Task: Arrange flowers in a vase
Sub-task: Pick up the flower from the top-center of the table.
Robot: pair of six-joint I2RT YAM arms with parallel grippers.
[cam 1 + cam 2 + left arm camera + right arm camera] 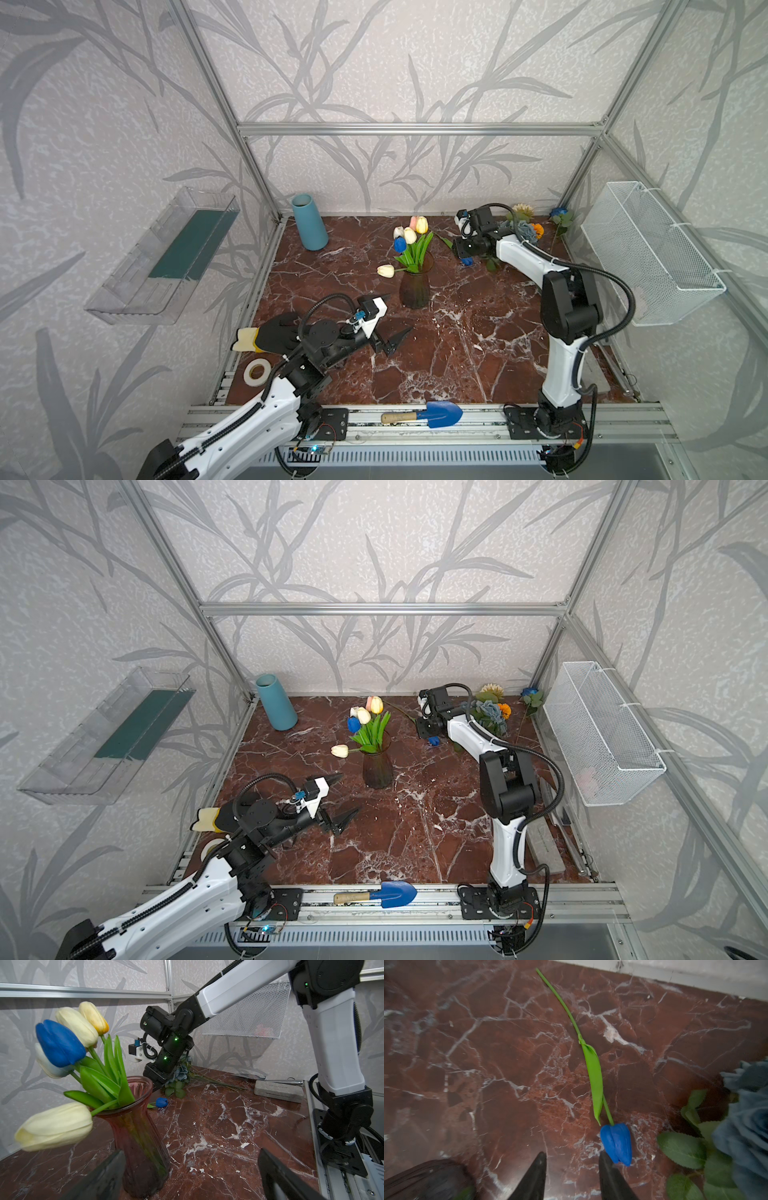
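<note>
Holding nothing, right end effector (572, 1154), jaws apart, beside blue tulip (616, 1142)

A broad stretch of counter (457, 353) is lying open between the arms, in front of the vase (414, 291). Tulips (409, 236) are crowding its mouth. By the right gripper (572, 1153), a loose blue tulip (616, 1142) and dusty-blue roses (747, 1126) are hemming one side.
</note>
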